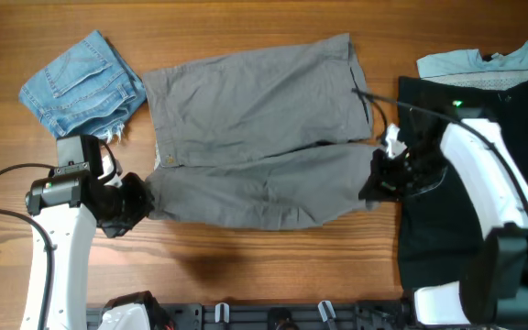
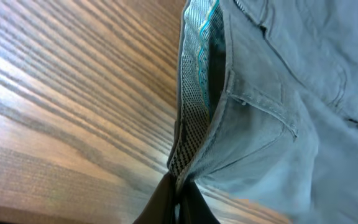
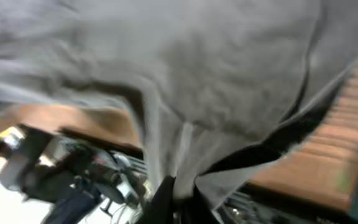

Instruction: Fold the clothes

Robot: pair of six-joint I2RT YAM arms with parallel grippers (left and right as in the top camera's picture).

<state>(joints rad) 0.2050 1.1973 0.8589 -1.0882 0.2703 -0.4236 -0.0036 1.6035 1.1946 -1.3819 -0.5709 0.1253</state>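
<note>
Grey shorts [image 1: 255, 137] at table [image 1: 264, 266] centre, near side held up off the table, waistband toward left edge, legs toward right edge. Left hand [image 1: 145, 200] clamped shut on near waistband corner; patterned lining seen at pinch in left wrist view. Right hand [image 1: 375, 180] closed tight on near leg hem, cloth bunched at fingers [image 3: 165, 200]. Denim shorts [image 1: 81, 82] laid at far left corner. Black garment [image 1: 424, 247] laid along right edge, partly covered by right arm. Pale blue garment [image 1: 489, 60] seen at far right corner.

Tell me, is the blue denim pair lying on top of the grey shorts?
No, the denim shorts lie on the bare table beside the grey shorts, not on top of them.
</note>
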